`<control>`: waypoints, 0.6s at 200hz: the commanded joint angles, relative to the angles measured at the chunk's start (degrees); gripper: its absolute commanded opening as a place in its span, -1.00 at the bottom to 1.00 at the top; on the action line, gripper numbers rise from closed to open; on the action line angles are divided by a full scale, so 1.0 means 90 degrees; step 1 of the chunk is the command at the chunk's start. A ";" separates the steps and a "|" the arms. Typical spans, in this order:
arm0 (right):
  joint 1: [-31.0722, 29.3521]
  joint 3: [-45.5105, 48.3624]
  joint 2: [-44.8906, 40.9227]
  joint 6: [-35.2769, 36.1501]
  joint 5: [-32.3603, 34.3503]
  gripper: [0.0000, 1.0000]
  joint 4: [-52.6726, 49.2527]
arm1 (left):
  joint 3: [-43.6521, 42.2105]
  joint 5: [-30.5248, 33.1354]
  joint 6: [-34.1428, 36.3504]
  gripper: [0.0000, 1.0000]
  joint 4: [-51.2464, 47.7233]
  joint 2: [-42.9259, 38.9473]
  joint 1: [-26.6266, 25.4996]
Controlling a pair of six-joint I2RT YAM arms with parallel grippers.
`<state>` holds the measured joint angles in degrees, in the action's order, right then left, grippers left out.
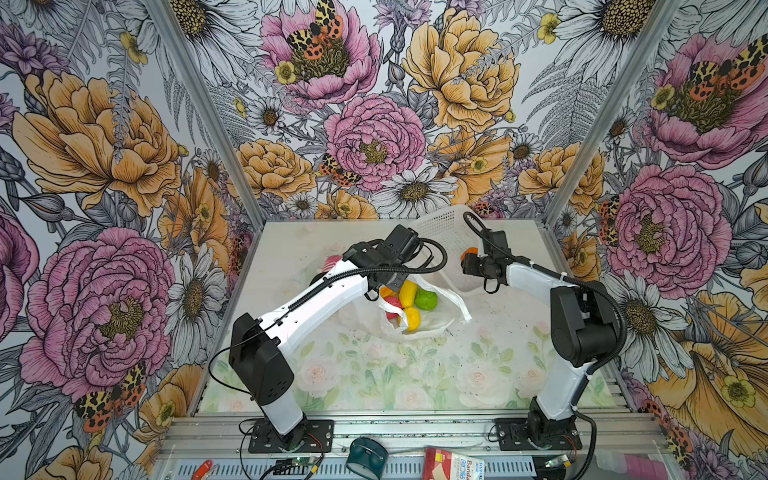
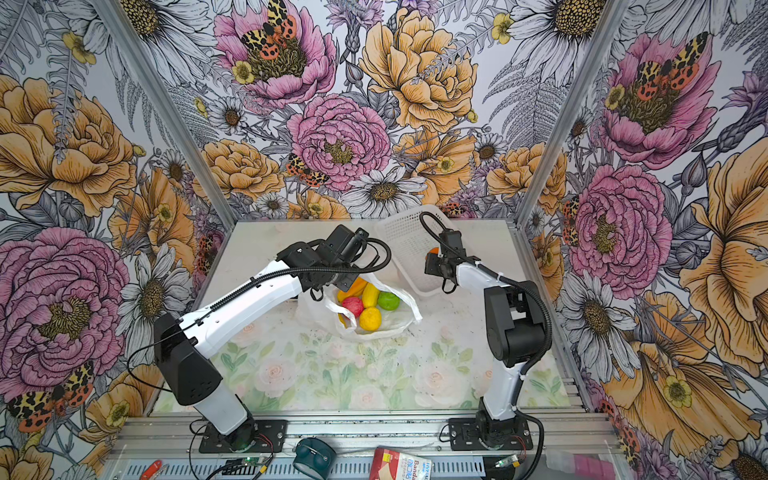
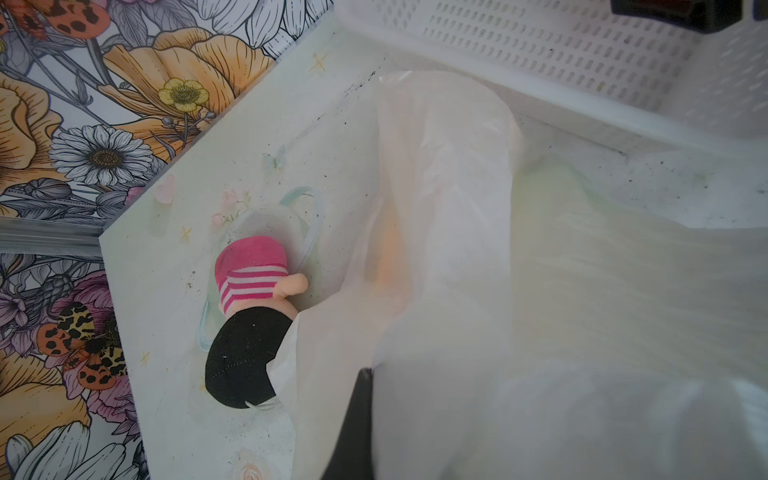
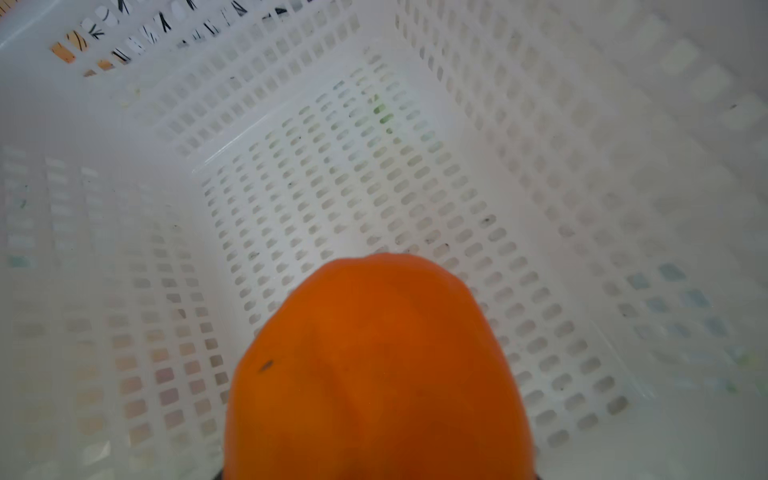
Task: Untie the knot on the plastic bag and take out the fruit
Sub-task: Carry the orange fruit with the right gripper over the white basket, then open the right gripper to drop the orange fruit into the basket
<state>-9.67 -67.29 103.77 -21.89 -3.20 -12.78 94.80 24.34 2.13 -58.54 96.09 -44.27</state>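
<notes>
The bag (image 1: 440, 320), already untied, lies open just beside the basket (image 1: 440, 232), the left gripper (image 2: 343, 284) pinched shut on its rim, the right gripper (image 1: 468, 258) holding an orange fruit (image 4: 374, 365) over the basket, while five or so fruits (image 1: 409, 305) are left inside the bag.

Bright, even light fills both top views, shadows faint on the table (image 1: 478, 374), walls (image 1: 104, 166) bowing at the edges. Up close, the plastic bag (image 3: 582, 291) blurs toward 4 o'clock; the orange fruit (image 4: 374, 365) looms soft at 6 o'clock.
</notes>
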 commanded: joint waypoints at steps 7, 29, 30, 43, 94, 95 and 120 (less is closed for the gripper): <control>-0.0035 0.0857 -0.0805 -0.0139 0.0161 -0.66 -0.0121 | -0.0093 0.0166 0.0124 -1.00 0.0001 -0.0278 -0.0016; -0.0065 0.1393 -0.0961 -0.0204 0.0235 -0.64 -0.0105 | -0.0113 0.0243 0.0126 -1.00 0.0001 -0.0316 -0.0038; -0.0067 0.1407 -0.0967 -0.0209 0.0242 -0.64 -0.0105 | -0.0109 0.0249 0.0130 -1.00 0.0001 -0.0316 -0.0040; -0.0136 0.1432 -0.1025 -0.0202 0.0248 -0.62 -0.0121 | -0.0118 0.0323 0.0151 -1.00 0.0002 -0.0284 -0.0073; -0.0388 0.1308 -0.0888 -0.0067 0.0418 -0.18 -0.0115 | -0.0141 0.0119 0.0232 -1.00 0.0011 -0.0221 -0.0165; -0.0389 0.1306 -0.0891 -0.0062 0.0416 -0.18 -0.0109 | -0.0142 0.0109 0.0232 -1.00 0.0011 -0.0225 -0.0162; -0.0445 0.1472 -0.1127 -0.0042 0.0571 0.12 -0.0014 | -0.0102 -0.0051 0.0176 -1.00 0.0002 -0.0248 -0.0042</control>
<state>-13.37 -54.30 95.92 -22.90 -0.47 -14.48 94.04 25.71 3.42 -58.63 95.33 -45.58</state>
